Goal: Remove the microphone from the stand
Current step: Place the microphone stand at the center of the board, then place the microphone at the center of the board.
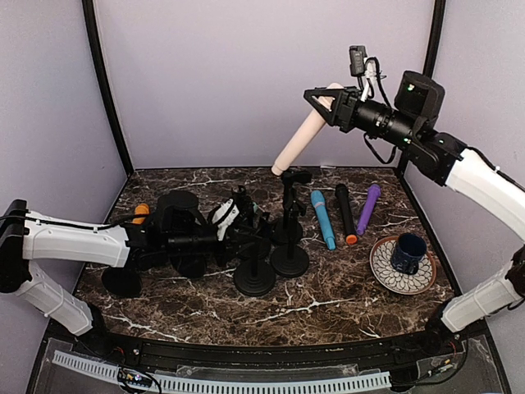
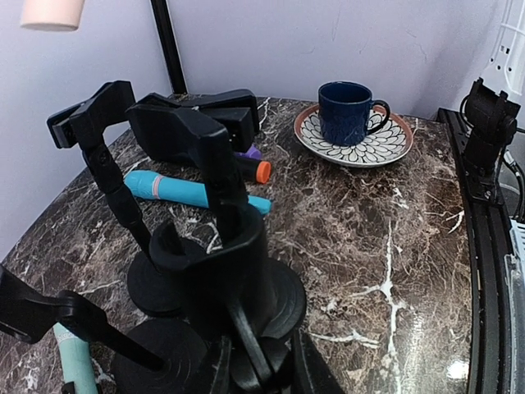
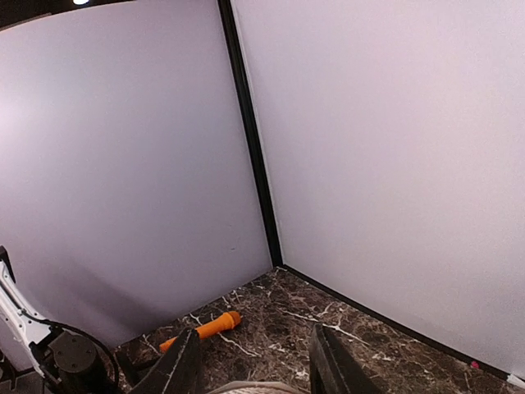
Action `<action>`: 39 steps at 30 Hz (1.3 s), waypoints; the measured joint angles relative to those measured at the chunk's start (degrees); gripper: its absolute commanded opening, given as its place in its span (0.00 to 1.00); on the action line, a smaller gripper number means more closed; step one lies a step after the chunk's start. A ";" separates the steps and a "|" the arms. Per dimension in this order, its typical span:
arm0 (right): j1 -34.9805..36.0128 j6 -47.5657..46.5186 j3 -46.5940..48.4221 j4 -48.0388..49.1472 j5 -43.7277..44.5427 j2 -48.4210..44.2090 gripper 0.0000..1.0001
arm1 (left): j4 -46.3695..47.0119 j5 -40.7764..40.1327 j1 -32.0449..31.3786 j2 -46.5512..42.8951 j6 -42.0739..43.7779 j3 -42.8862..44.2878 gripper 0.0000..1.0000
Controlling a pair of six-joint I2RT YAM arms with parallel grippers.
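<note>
**Item:** cream microphone [image 1: 297,141]. A smooth, matt cylinder that tapers slightly and has plain ends.

**Location:** in the air above the far middle of the table [image 1: 344,305]. It is tilted, with its lower end pointing down and left. That end sits just above the empty clip of the far stand [image 1: 289,203] and apart from it (so the lift-out looks done).

**Holder:** right gripper [image 1: 321,103], high on the right. Its fingers are closed on the upper part of the barrel. The right wrist view shows the cream end between the two black fingers.

**Handling (judged):**
- It looks stiff and light, probably hollow plastic, and not fragile.
- The skin looks slick, so a pinch near one end may let it slide or swing.
- A better hold is across the barrel nearer the middle, with the pads square to it.

**Left gripper** [image 1: 246,235]: low at left-centre, with its tips at the stem of the near stand [image 1: 254,277]. It is black against black, so I cannot tell whether it is clamping.

**The stands:** black, with round flat bases, thin stems and spring-clip heads.

**Lying right of the stands, side by side and apart:**
- blue microphone [image 1: 322,219]
- black microphone [image 1: 345,212], with an orange tip
- purple microphone [image 1: 368,208]

**Far left:** orange microphone [image 1: 141,211].

**Near right:** dark blue glazed cup [image 1: 408,251] on a petal-patterned saucer [image 1: 387,275].

**Table surface:** dark marble pattern with white veins and a slight sheen.
</note>
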 measured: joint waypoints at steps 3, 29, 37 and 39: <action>-0.90 -1.36 -1.27 -1.97 2.93 -2.80 0.12 | -2.75 -1.42 -0.07 -0.09 0.15 1.27 0.46; -14.67 -2.14 -4.94 -34.07 20.90 4.92 0.11 | -23.34 5.42 23.78 -9.64 -12.92 14.45 0.76; -14.34 -1.14 2.43 -37.68 21.46 16.92 0.10 | -25.53 7.34 25.83 -9.64 -13.84 11.52 0.76; -14.16 -0.98 4.28 -38.73 22.08 19.78 0.10 | -25.42 7.43 25.83 -9.64 -13.64 10.80 0.76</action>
